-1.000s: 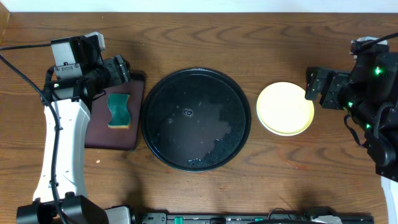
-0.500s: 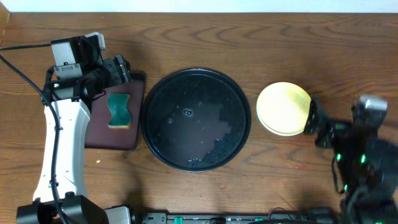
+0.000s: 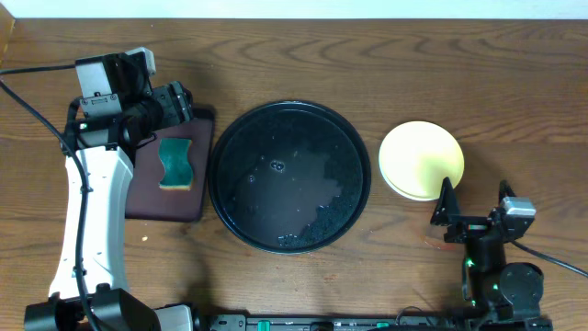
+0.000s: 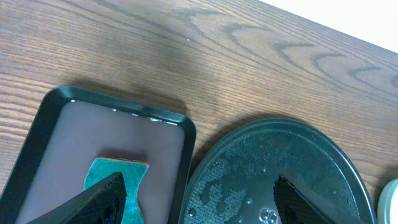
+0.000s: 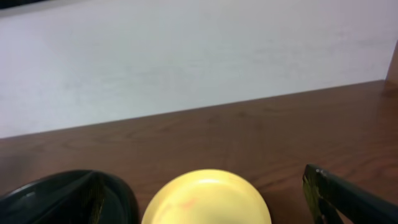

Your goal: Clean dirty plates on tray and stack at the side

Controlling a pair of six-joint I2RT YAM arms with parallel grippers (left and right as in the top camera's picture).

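Judging by the tray (image 3: 276, 138) lying bare and the plates (image 3: 421, 159) stacked just right of it, you look finished, hence the right end effector (image 3: 474, 198) spread empty beyond them and the left end effector (image 3: 184, 104) released above the sponge (image 3: 175, 162).

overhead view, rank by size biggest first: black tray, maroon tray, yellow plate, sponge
1. black tray
2. maroon tray, though part of it is hidden
3. yellow plate
4. sponge
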